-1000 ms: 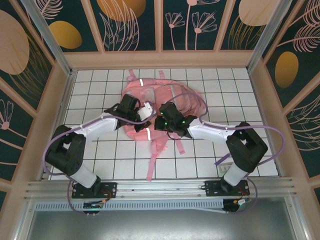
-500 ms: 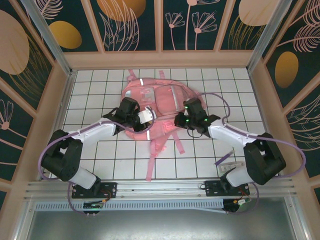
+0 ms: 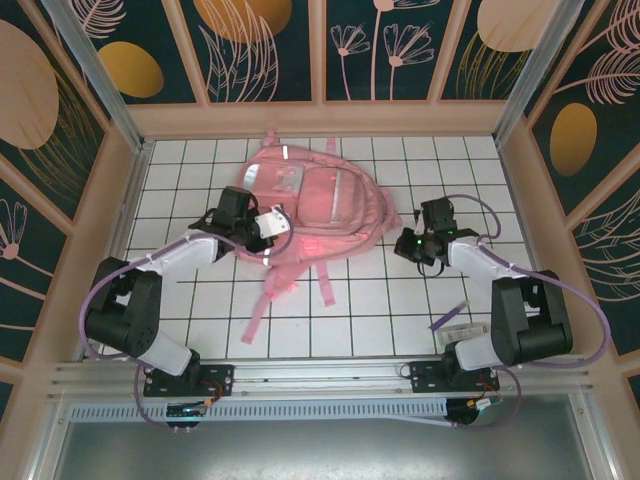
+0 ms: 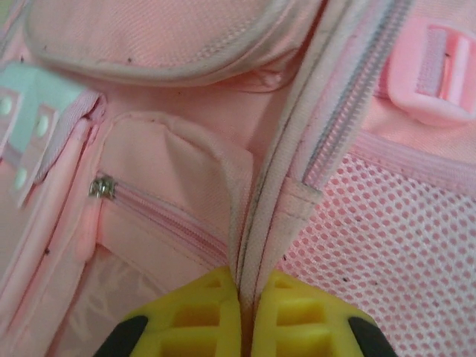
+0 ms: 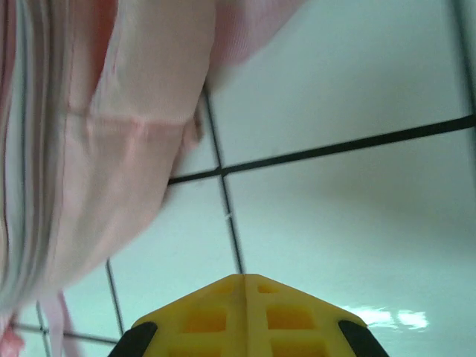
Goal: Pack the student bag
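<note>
You have the large soft pink fabric backpack (image 3: 315, 205) lying centrally, toward the white tiled table's (image 3: 400, 310) far edge. Your left gripper (image 4: 245, 312) pinches its zipper seam, while your right gripper (image 5: 242, 297) sits closed and empty beside it. Expect limp, light fabric, so grip seams or straps.

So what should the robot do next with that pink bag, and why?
Probably open the right gripper and bring it to the bag. The left gripper is pinching a zip seam of the bag, while the right is shut on nothing above bare tiles beside it. Opening a zip likely needs a second hold.
</note>
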`<state>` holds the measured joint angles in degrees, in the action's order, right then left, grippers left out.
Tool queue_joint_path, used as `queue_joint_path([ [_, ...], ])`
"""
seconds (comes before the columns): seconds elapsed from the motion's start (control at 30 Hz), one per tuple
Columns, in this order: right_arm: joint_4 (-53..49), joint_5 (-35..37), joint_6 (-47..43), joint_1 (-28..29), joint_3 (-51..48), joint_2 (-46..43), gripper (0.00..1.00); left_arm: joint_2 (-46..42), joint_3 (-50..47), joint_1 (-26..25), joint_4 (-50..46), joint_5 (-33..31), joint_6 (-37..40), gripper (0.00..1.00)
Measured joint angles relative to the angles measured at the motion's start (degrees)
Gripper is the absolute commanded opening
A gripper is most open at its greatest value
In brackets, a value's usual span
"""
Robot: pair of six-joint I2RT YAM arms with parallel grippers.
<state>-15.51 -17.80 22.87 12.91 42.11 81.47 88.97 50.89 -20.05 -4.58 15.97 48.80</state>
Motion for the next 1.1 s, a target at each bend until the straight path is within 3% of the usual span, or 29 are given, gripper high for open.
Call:
queue_joint_path([
  [0.07,-0.4,-1.8,-1.5,1.7,0.2,0.1,0.02,1.1,2.4,1.7,-0.7,0.3,-0.4,0.17],
  [0.13,-0.8,-2.6,-2.5,3.3,1.0,0.0,0.24,1.6,4.8,2.5,-1.1,0.2,-1.6,0.29],
  [0.17,-0.9,-2.9,-3.5,4.2,1.4,-0.2,0.29,1.5,5.7,2.7,-1.0,0.3,-2.4,0.33],
  [0.23,-1.1,-2.9,-5.8,5.7,2.5,-1.1,0.35,0.5,6.8,2.9,-0.9,1.9,-3.9,0.5],
  [0.37,-1.4,-2.9,-12.6,7.1,7.4,-1.8,0.4,-5.4,6.6,2.8,-2.1,9.4,-5.9,0.69],
  [0.5,-1.2,-3.7,-21.9,7.0,12.7,0.7,0.42,-11.5,4.3,2.3,-1.4,15.7,-8.2,0.72],
  [0.6,-1.0,-4.4,-28.9,7.3,15.6,4.6,0.42,-11.7,3.2,1.7,-0.4,16.5,-13.0,0.74],
  [0.87,-6.8,-4.4,-38.5,8.3,30.7,19.5,0.45,-6.8,3.1,1.7,3.7,4.5,-52.8,0.66],
  [1.1,-16.6,-1.5,-40.3,12.6,40.2,26.1,0.52,-5.5,1.6,2.0,-2.2,-3.3,-78.2,0.69],
])
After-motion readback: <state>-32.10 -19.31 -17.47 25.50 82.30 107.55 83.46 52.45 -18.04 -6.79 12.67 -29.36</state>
